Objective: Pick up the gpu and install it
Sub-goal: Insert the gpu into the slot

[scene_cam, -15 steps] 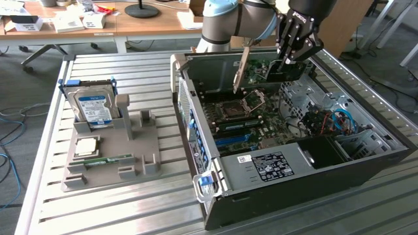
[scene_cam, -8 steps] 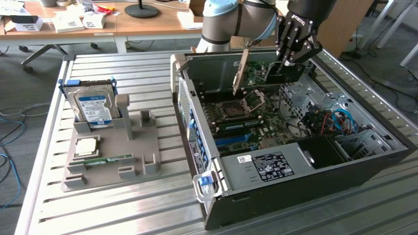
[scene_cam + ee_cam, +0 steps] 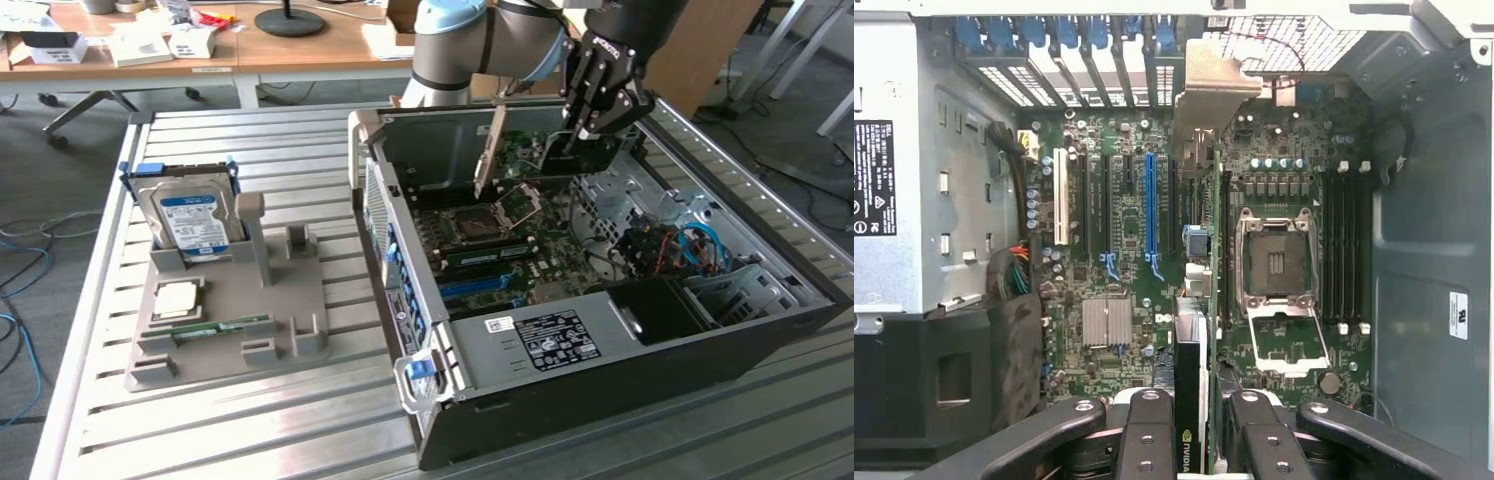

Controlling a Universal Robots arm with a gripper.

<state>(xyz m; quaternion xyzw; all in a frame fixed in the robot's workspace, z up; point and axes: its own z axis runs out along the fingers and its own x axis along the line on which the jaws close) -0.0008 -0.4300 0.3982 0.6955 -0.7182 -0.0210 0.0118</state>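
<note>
The jaws are clamped on the gpu [image 3: 567, 158], and in the exterior view they hang from the arm [image 3: 494, 40] right over the open computer case [image 3: 641, 360]. The card sits just under the jaws, standing on edge, with its silver bracket [image 3: 491, 150] sticking out to the side of them, close to the case's back wall. Below the jaws lies the motherboard [image 3: 494, 240]; whether the card's lower edge touches it cannot be told from here. Well away from the jaws, toward the exterior view's left, a grey holder [image 3: 267, 290] rests on the tabletop [image 3: 267, 420] with the hard drive [image 3: 194, 218] upright in it and a green memory stick [image 3: 227, 325] standing on its edge.

Over to the wrist view: the black fingers [image 3: 1146, 440] press in from both sides with the gpu [image 3: 1190, 360] pinched edge-on between them, and that is a firm grip. Straight ahead of the jaws the card runs out over the board, its line falling between the blue slot [image 3: 1150, 205] and the open processor socket [image 3: 1276, 262]. A small silver heat sink [image 3: 1106, 322] sits on the blue slot's side of the jaws.
</note>
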